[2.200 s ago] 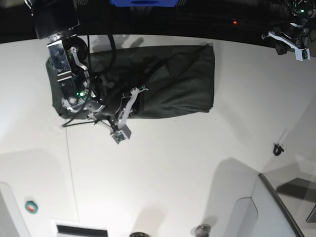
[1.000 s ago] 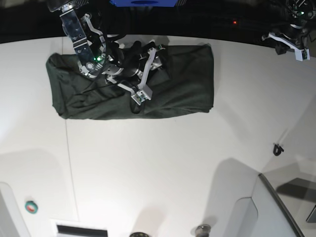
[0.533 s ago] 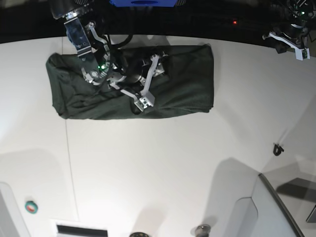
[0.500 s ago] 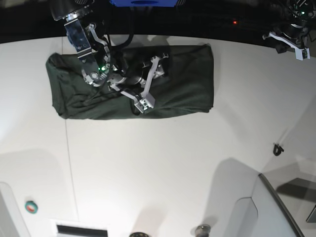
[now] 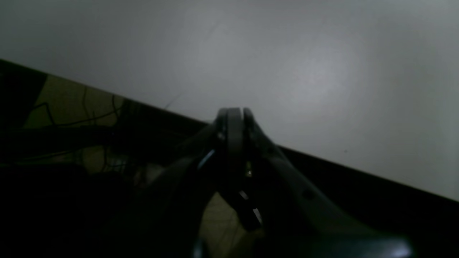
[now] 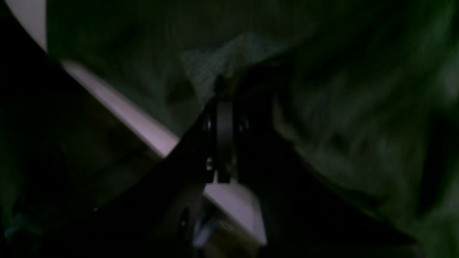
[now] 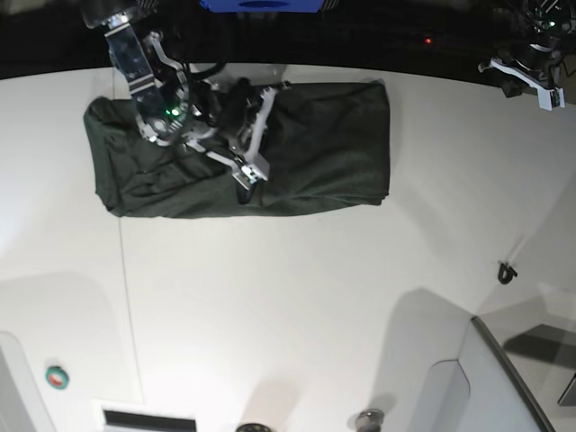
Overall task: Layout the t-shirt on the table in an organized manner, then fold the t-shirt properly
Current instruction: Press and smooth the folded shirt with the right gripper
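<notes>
Your right gripper [image 6: 224, 107] is closed over the t-shirt [image 7: 315, 148], at the table's [image 7: 297, 297] eleven o'clock; whether it pinches cloth, you cannot tell. Your left gripper [image 5: 233, 114] sits closed and empty at one o'clock.

Two dark metal arms with white fittings

We see the right arm [image 7: 148, 85] in silver plates with screws, green lights, black cables and a white bracket; its gripper [image 6: 224, 89] has black curved fingers, like the left gripper [image 5: 235, 114]; the left arm [image 7: 531, 63] carries white brackets.
</notes>
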You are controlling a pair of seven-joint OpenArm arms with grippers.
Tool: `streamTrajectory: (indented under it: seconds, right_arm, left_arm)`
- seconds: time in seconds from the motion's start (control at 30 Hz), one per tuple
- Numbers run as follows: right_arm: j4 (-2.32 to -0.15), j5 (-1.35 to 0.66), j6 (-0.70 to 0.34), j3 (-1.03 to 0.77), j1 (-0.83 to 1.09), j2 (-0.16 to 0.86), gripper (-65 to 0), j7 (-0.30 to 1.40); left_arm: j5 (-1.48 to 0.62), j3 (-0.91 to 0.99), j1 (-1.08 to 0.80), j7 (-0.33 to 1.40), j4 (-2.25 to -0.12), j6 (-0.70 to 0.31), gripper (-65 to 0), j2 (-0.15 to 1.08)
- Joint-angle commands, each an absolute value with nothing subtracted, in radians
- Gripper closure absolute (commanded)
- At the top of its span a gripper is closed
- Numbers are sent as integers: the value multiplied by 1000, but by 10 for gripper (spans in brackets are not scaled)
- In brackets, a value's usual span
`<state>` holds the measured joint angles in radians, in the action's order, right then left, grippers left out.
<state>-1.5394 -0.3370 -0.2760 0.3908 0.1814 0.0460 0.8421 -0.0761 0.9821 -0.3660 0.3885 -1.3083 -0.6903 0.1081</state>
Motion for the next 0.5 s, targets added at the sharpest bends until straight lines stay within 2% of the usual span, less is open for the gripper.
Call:
streamTrajectory:
  seconds: [0.0,0.17,0.47]
  right_arm:
    - [-1584,-354,-278,389,183,54,-9,828]
    - [-1647,-354,-278,387,240,99,-9,826]
    - [-1699,-355,-278,387,285,113,-8,826]
  left_arm:
    - [-87,989,-371,372,-1322,-698,0,125]
    - [-87,989,-371,372,-1322,-698,0,125]
    - [-87,987,-371,371,-1320,-698,0,125]
